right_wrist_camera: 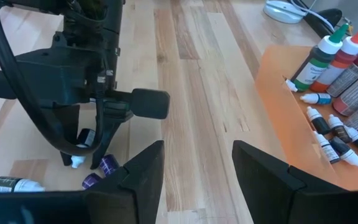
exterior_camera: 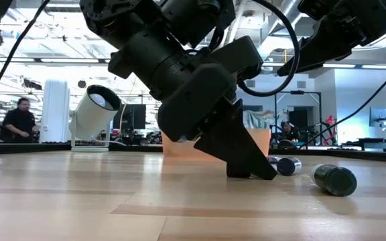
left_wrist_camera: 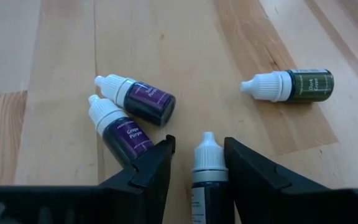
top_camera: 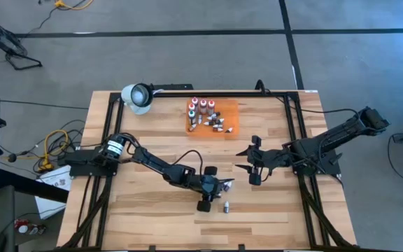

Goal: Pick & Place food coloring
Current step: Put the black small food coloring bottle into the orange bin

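Observation:
My left gripper (left_wrist_camera: 197, 155) (top_camera: 217, 187) is low over the table's near middle, open, its fingers either side of a dark dropper with a white cap (left_wrist_camera: 209, 171) lying on the wood. Two purple droppers (left_wrist_camera: 132, 115) (right_wrist_camera: 101, 171) lie on their sides close by, touching each other. A dark green dropper (left_wrist_camera: 297, 85) (top_camera: 226, 207) (exterior_camera: 334, 179) also lies flat. My right gripper (right_wrist_camera: 194, 162) (top_camera: 245, 163) waits open right of centre, above the table. The tall bottles (top_camera: 201, 108) (right_wrist_camera: 340, 53) stand on the orange mat (top_camera: 231, 112), with small droppers (right_wrist_camera: 334, 134) lying beside them. My left gripper comes slanting down from the table's left, fingers along the dark dropper's body (left_wrist_camera: 210, 186). One finger (left_wrist_camera: 244, 165) is right against the body, while wood shows between the other finger (left_wrist_camera: 160, 165) and it. Whether the gripper touches the dropper, I cannot tell.
A white lamp (top_camera: 137, 96) (exterior_camera: 96, 107) stands at the far left corner. The orange mat sits at the far middle. Bare wood lies between mat and left gripper. A person (exterior_camera: 20, 120) is in the room behind.

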